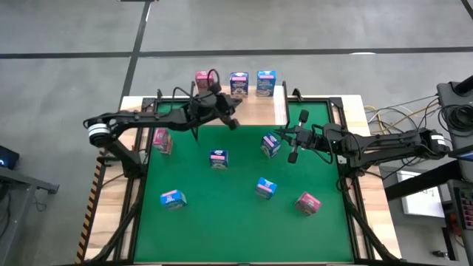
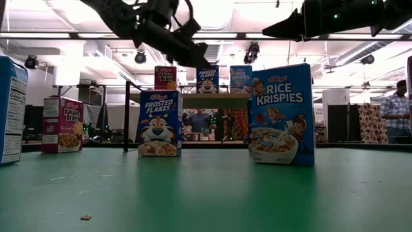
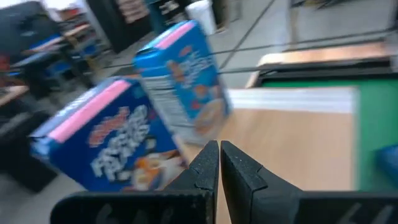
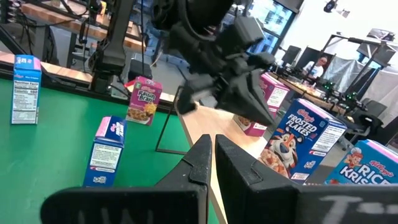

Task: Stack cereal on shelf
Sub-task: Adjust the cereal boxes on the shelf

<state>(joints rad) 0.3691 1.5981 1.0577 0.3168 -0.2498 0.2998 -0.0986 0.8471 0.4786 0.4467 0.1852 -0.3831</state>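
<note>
The shelf (image 1: 255, 108) stands at the mat's far edge with three cereal boxes upright on it: one pink (image 1: 202, 80) and two blue (image 1: 238, 83) (image 1: 266, 83). Several more boxes stand or lie on the green mat, among them a blue one (image 1: 270, 145) just left of my right gripper (image 1: 279, 137). My right gripper (image 4: 213, 146) is shut and raised above the mat. My left gripper (image 1: 233, 122) is shut too and hovers over the shelf's near edge. In its wrist view my left gripper (image 3: 219, 154) points at the bare shelf board, right of the two blue boxes (image 3: 186, 81) (image 3: 118, 146).
On the mat are a pink Raisin Bran box (image 1: 162, 140), blue boxes (image 1: 218, 158) (image 1: 265, 188) (image 1: 172, 198) and a pink box (image 1: 307, 202). Cables lie right of the table (image 1: 384, 118). In the low view people show in the room behind (image 2: 394, 109).
</note>
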